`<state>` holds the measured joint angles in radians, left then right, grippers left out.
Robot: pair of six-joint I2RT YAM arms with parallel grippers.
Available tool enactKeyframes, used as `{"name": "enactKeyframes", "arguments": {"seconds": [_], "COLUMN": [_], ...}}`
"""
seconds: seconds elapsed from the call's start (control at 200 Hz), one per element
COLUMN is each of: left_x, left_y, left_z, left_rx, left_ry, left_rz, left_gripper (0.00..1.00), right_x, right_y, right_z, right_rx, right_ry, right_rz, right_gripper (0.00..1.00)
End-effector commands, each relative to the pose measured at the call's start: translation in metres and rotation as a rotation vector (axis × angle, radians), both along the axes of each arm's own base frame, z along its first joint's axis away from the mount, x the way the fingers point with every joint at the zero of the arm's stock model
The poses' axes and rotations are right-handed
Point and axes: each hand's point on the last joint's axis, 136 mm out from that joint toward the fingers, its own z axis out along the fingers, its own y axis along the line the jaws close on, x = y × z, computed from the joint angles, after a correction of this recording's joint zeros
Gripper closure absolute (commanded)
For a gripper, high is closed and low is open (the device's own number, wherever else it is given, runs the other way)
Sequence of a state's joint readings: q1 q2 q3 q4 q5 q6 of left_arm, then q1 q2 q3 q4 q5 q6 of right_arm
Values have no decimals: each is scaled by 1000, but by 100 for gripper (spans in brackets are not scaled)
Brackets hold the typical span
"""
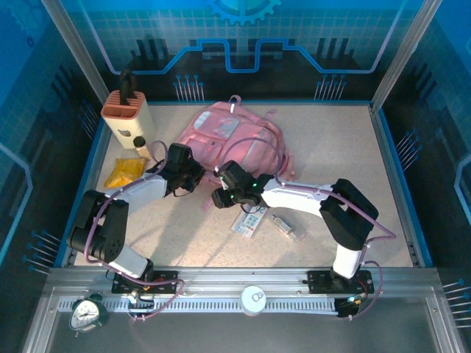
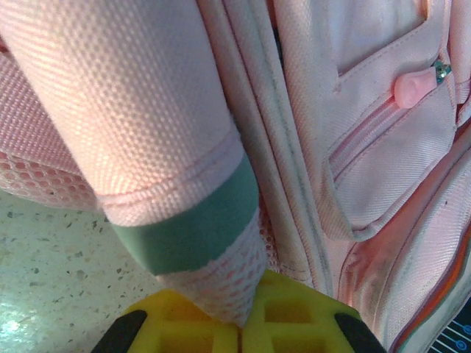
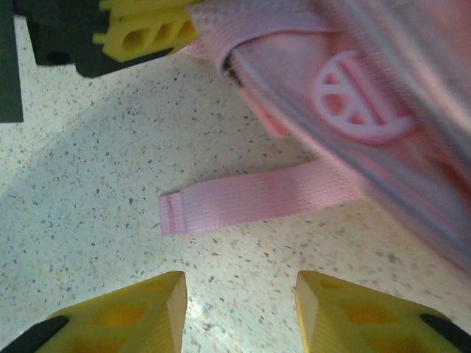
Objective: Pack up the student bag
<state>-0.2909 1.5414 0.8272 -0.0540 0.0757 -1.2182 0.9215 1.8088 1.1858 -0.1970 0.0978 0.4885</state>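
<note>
Two claws: the left claw (image 2: 243,323) is pinched tight; the right claw (image 3: 239,309) stands parted, with bare table between its fingertips.
Left claw's hold: its yellow fingers (image 2: 294,309) are closed on the mesh end of a padded pink strap (image 2: 147,147) of the student bag (image 2: 368,147), the fabric wedged into the seam between them.
Likely reason: the pinch probably steadies or lifts the bag's near edge so the other arm can work on it.
Right claw's reach: it grips and touches nothing, and hangs low over the table. A loose webbing strap (image 3: 250,197) lies flat just ahead, apart from the fingertips.
Likely reason: the gap looks suited to that strap or to the bag's edge beyond it; I cannot tell which.
Bag's place: far middle of the speckled table (image 1: 368,184), front pockets up, both claws at its near edge.
Around it: a knife block (image 1: 126,114) at the far left, a yellow packet (image 1: 124,171) near that, and small flat items (image 1: 249,220) beside the right arm, not yet packed.
</note>
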Motion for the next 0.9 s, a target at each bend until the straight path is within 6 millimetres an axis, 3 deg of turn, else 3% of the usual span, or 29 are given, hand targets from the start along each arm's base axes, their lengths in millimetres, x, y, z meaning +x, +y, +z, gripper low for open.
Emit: {"name": "enactKeyframes", "arguments": {"seconds": [0.0,0.28,0.59,0.715,0.891], "left_x": [0,-9,-22,-25,-28], "left_y": [-22,-30,-46,-54,-59], "left_z": [28,32,36,41,40], "left_rx": [-89,-109,-129,-138,-149], "left_ry": [-67,-60,-52,-64,-60], "left_rz": [-67,-94,-145,-164,-173], "left_gripper": [100,100,100,100,100], "right_x": [19,54,66,69,80], "right_y": [25,10,15,23,28], "right_z": [12,9,26,22,39], "right_rx": [70,-44,-42,-55,-46], "right_ry": [-87,-259,-488,-524,-622], "right_rz": [-15,-77,49,117,116], "right_gripper": [58,52,49,52,62]}}
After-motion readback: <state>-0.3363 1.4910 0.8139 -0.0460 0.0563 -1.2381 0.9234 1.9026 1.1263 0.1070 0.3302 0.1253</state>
